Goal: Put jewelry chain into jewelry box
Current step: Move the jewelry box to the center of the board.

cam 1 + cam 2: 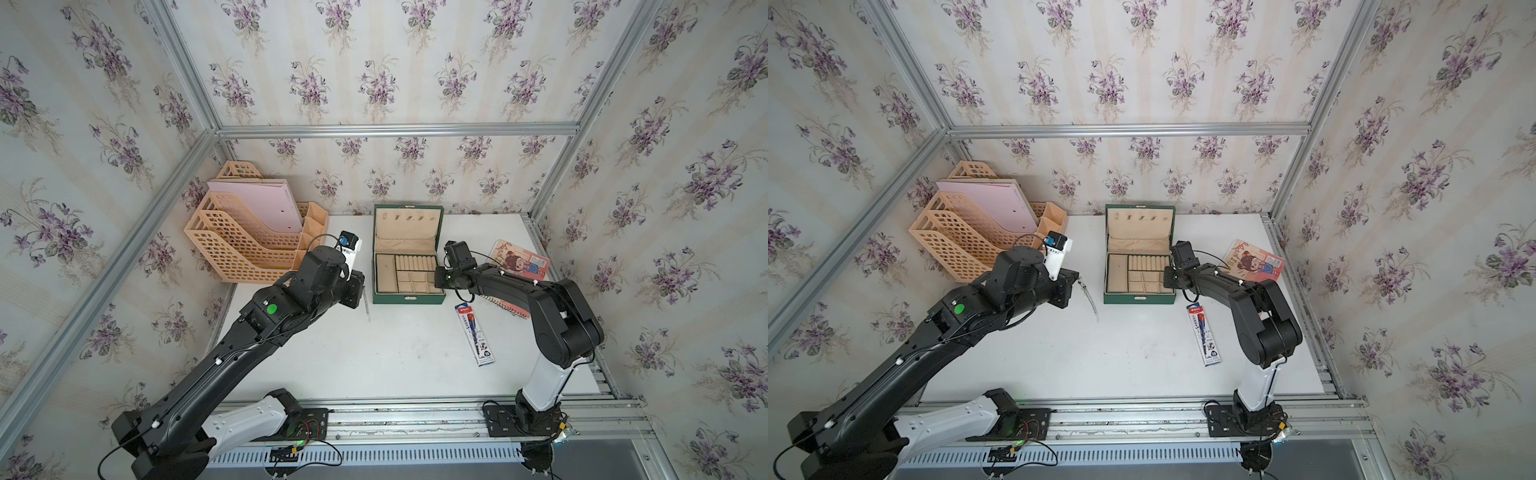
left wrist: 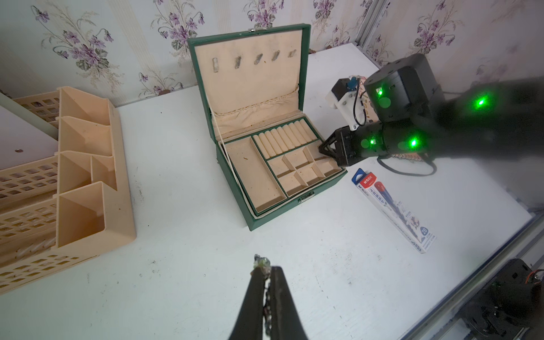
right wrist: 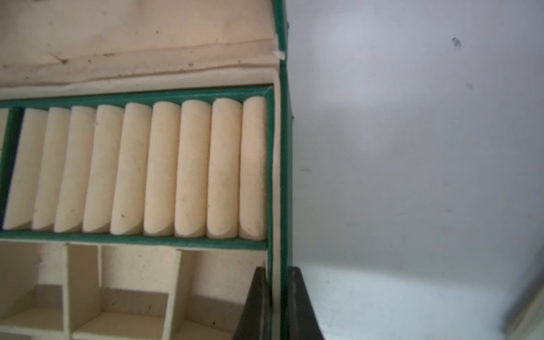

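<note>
The jewelry box is dark green and stands open at the back middle of the table, its beige compartments and ring rolls showing; it is also in the left wrist view. My left gripper is shut on the jewelry chain, a thin silvery strand. In both top views the jewelry chain hangs above the table, just left of the box. My right gripper is shut on the box's right wall, one finger inside a small compartment and one outside.
A peach lattice file organizer with a pink folder stands at the back left. A boxed pen lies right of the box's front. A cartoon-covered notebook lies at the back right, partly under the right arm.
</note>
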`<state>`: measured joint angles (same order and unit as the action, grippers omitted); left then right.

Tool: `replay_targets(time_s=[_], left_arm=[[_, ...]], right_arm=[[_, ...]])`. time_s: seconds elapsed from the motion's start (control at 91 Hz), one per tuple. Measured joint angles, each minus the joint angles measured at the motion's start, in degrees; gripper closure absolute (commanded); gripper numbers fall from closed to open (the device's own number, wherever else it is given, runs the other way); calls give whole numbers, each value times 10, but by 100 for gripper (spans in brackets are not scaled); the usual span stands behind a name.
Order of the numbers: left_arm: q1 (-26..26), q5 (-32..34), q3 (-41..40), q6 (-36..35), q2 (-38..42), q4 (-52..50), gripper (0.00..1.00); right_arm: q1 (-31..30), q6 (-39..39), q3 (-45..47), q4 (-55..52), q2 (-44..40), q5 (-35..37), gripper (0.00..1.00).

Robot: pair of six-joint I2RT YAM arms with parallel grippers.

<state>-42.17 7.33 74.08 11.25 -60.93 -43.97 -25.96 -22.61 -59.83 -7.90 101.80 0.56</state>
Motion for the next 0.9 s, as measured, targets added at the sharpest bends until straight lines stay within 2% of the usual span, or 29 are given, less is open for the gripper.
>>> replay_targets(time_s=[0.385, 0.648, 0.681, 0.769, 0.846, 0.901], left_arm=[[0, 36, -5, -6, 34, 0, 100], [0, 67, -20, -9, 58, -1, 100], [0, 70, -21, -9, 59, -1, 100], [0, 74, -24, -9, 60, 0, 100], [0, 75, -27, -9, 60, 0, 100], [0, 75, -27, -9, 60, -1, 100]], right_arm=[[-115, -60, 123, -30, -121, 88, 100], [-190, -151, 193, -102, -219, 143, 100], [-196, -162, 199, -108, -226, 149, 94], [-200, -178, 205, -110, -233, 154, 67], [-199, -194, 202, -115, -233, 155, 53], [-199, -195, 193, -123, -238, 155, 47]])
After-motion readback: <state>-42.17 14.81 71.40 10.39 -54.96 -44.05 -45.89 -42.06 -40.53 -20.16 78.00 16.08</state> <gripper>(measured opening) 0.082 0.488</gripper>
